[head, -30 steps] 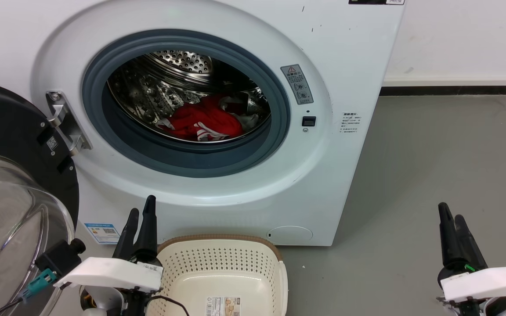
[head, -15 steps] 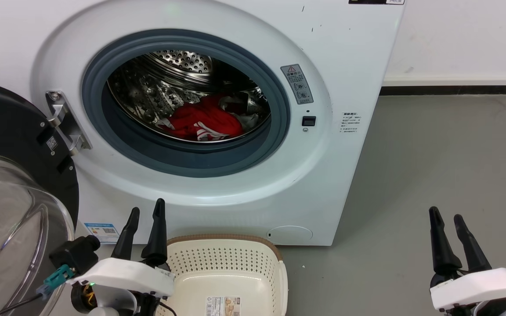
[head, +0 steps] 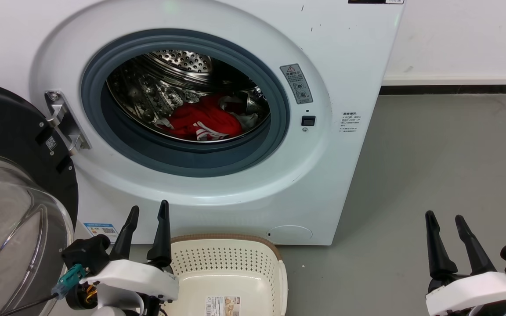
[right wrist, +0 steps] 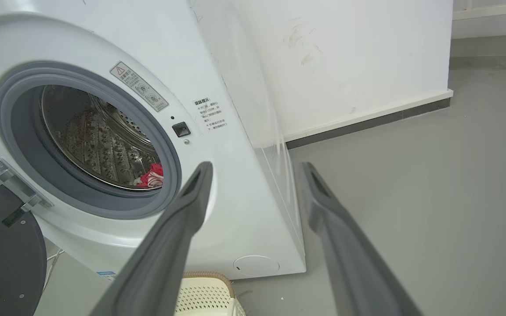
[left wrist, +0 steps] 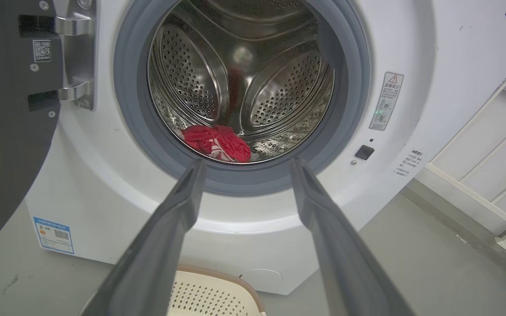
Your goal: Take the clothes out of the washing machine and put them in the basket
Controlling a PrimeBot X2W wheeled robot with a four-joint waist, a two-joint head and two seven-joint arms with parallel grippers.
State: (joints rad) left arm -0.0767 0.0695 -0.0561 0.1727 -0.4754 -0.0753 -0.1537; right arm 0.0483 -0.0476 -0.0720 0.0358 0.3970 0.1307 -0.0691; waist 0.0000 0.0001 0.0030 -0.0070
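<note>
Bright red clothes [head: 200, 122] with striped trim lie bunched low in the perforated steel drum [head: 178, 61] of the white front-loading washing machine [head: 349, 57], whose black-framed glass door [head: 11, 127] hangs open. The small cream perforated plastic basket [head: 231, 238] sits on the grey floor [head: 433, 153] just before it. The left claw [head: 149, 210], beside the basket's rim, and the right claw [head: 444, 217], well apart, are both spread wide and empty.

The left gripper [head: 149, 206] and right gripper [head: 444, 215] are each made of two long, tapered dark fingers [head: 162, 232] set in a white wrist shell [head: 134, 273]; a teal plug [head: 70, 277] is fitted beside the left shell.
</note>
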